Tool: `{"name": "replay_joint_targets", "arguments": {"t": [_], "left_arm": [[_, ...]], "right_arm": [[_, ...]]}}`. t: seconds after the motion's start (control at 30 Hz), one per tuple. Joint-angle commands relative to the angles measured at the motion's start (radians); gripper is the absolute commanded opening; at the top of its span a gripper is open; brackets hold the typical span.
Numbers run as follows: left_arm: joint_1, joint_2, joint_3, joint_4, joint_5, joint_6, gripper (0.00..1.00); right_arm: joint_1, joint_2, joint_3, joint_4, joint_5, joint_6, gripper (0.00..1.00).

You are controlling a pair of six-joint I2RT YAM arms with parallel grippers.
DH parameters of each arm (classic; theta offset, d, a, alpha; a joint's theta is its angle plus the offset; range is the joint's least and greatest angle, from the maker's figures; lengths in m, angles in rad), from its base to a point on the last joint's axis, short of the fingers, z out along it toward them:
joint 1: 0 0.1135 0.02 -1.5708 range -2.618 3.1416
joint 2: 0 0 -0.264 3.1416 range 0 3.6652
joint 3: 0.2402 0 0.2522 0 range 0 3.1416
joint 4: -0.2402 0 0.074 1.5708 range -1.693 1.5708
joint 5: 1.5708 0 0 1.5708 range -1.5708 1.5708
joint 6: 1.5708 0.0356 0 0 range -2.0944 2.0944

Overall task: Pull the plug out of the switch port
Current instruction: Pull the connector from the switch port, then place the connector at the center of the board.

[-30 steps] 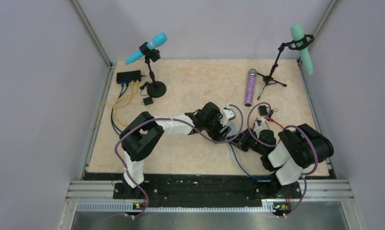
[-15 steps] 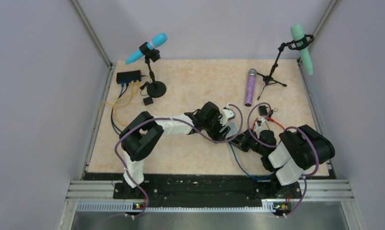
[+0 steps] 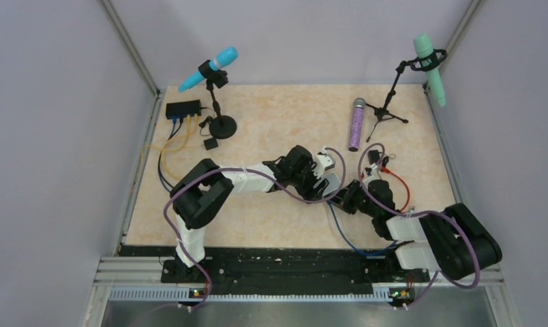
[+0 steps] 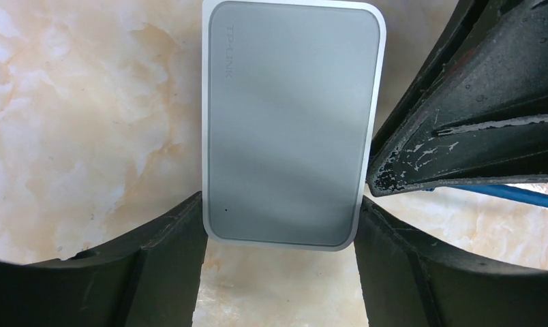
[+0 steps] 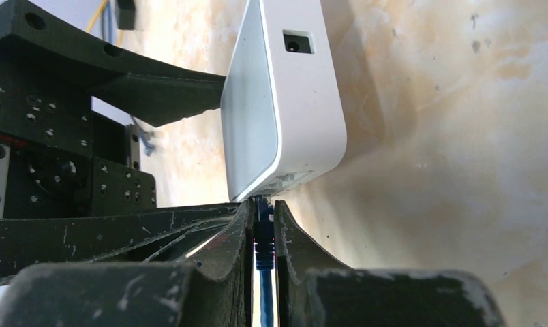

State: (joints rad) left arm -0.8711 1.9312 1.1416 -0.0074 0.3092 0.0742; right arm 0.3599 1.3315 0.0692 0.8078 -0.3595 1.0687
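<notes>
Top view: the left gripper [image 3: 324, 178] and right gripper [image 3: 346, 197] meet mid-surface [image 3: 271, 129] around a pale grey box [image 3: 332, 182]. The black switch [image 3: 183, 109] sits well apart from both, far behind and to the left of the left gripper, with yellow and blue leads in its sockets.

Left wrist view: the pale grey box [image 4: 292, 122] lies flat between this gripper's [image 4: 281, 211] 2 fingers [image 4: 155, 266], which stand wide and press against its 2 long sides near the close corners. To the right of them is 1 finger of the other gripper, with a blue cable [image 4: 523, 196] under it.

Right wrist view: the right gripper [image 5: 263, 211] is narrow, pinching a dark plug [image 5: 262, 228] between its fingers [image 5: 217, 238]. The plug's tip meets the edge of the grey box [image 5: 285, 102] straight ahead of the fingertips; how deep it sits in the port cannot be told.
</notes>
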Motion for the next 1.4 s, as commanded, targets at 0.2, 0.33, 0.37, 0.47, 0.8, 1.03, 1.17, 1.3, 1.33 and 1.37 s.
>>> {"name": "replay_joint_targets", "arguments": {"t": [0.2,0.33,0.37,0.47,0.8,1.03,1.17,1.3,1.33,1.37], "left_arm": [[0.007,0.111,-0.007,-0.194,-0.198,-0.072,0.42],[0.011,0.118,-0.005,-0.2,-0.209,-0.071,0.42],[0.013,0.12,-0.005,-0.203,-0.215,-0.071,0.42],[0.022,0.123,-0.007,-0.211,-0.219,-0.071,0.41],[0.023,0.1,-0.032,-0.198,-0.104,0.006,0.53],[-0.011,0.068,-0.027,-0.213,-0.128,0.055,0.98],[-0.011,-0.004,-0.053,-0.175,-0.143,0.032,0.99],[-0.009,-0.126,-0.121,-0.093,-0.173,-0.016,0.99],[-0.008,-0.163,-0.141,-0.071,-0.181,-0.029,0.99],[-0.007,-0.205,-0.161,-0.049,-0.195,-0.045,0.99]], "right_arm": [[0.021,-0.271,0.127,-0.539,0.017,-0.222,0.0],[0.021,-0.276,0.079,-0.454,-0.079,-0.193,0.0],[0.021,-0.281,0.072,-0.446,-0.089,-0.189,0.0],[0.021,-0.328,0.079,-0.517,-0.081,-0.21,0.0],[0.009,-0.593,0.122,-0.748,0.039,-0.245,0.0],[-0.012,-0.772,0.265,-0.994,0.247,-0.318,0.0],[-0.033,-0.77,0.393,-1.079,0.323,-0.385,0.0],[-0.059,-0.752,0.538,-1.128,0.391,-0.445,0.0],[-0.063,-0.747,0.57,-1.137,0.411,-0.458,0.0],[-0.066,-0.739,0.609,-1.15,0.439,-0.478,0.0]]}}
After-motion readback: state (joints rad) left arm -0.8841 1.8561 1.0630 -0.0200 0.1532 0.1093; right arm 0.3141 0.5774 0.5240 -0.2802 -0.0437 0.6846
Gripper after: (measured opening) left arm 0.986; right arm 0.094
